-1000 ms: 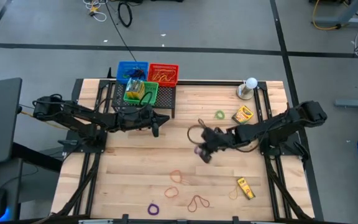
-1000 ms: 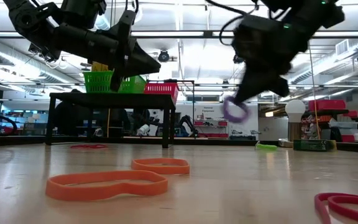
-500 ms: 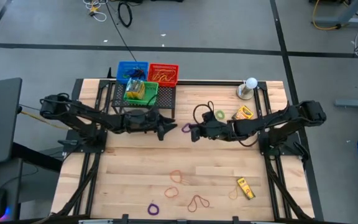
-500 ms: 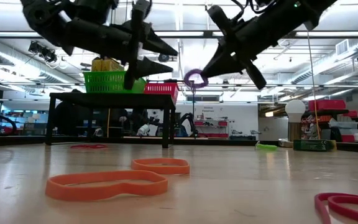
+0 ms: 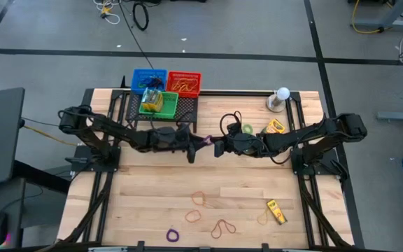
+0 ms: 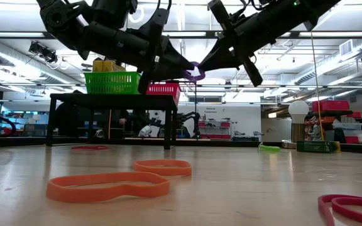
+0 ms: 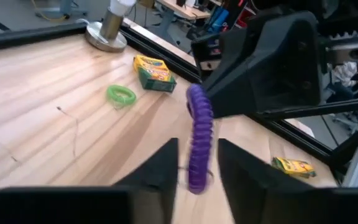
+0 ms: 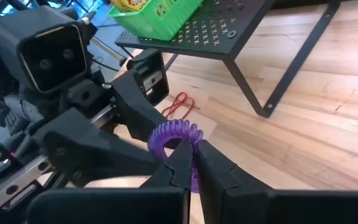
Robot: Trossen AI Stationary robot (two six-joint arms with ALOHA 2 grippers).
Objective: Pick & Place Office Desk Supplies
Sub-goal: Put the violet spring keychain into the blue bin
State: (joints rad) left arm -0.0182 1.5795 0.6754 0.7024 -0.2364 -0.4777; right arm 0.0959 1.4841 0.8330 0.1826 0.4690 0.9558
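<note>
A purple coiled rubber-band loop (image 5: 205, 142) hangs in mid-air above the table's middle, and my right gripper (image 8: 192, 167) is shut on it. My left gripper (image 7: 197, 168) faces it from the table's left, open. Its two fingers stand on either side of the loop's (image 7: 199, 146) free end. In the low view both grippers meet nearly level at the loop (image 6: 195, 73). A green loop (image 5: 248, 129) and a yellow crayon box (image 5: 274, 127) lie at the far right. A second crayon box (image 5: 277, 211) lies at the near right. My right gripper pinches one end of the purple loop (image 8: 178, 140) between its two fingers. They come nearly level from the table's right. The loop is lifted clear of the table and sticks out toward my left gripper. My left gripper has narrow gaps beside the loop; I cannot tell whether it touches.
Green (image 5: 159, 103), blue (image 5: 148, 78) and red (image 5: 184, 82) baskets sit on a black stand (image 5: 187, 117) at the far left. A white ball on a base (image 5: 279, 98) stands far right. Orange loops (image 5: 200, 199) and a purple loop (image 5: 173, 234) lie near the front edge.
My right gripper has risen and gone toward the table's left with the purple loop, tipping from pointing down to nearly level. My left gripper has gone toward the table's right, has opened, and now has its fingers round the loop's free end.
</note>
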